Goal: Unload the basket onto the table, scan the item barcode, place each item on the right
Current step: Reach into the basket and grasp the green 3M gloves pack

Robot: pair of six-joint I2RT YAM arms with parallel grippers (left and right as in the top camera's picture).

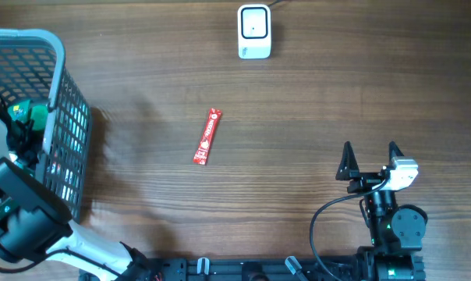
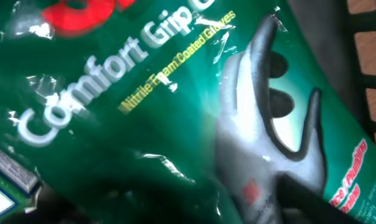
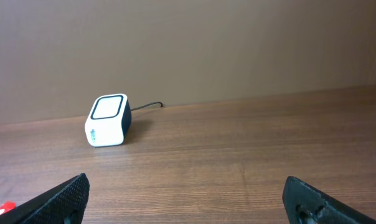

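A green glove packet (image 2: 144, 112), printed "Comfort Grip Gloves" with a grey glove picture, fills the left wrist view at very close range. From overhead a bit of that green packet (image 1: 29, 113) shows inside the grey mesh basket (image 1: 64, 101) at the far left, where my left arm (image 1: 21, 222) reaches in. My left fingers do not show clearly, so their stance is unclear. The white barcode scanner (image 1: 254, 31) stands at the back centre, also visible as the scanner (image 3: 108, 119) from the right wrist. My right gripper (image 1: 370, 148) rests open and empty at the front right.
A red stick sachet (image 1: 207, 136) lies slanted on the wooden table mid-left of centre; its tip, the sachet (image 3: 4, 206), shows at the right wrist view's lower left. The scanner's cable runs off the back edge. Basket mesh (image 2: 362, 25) crosses the left wrist view's top right.
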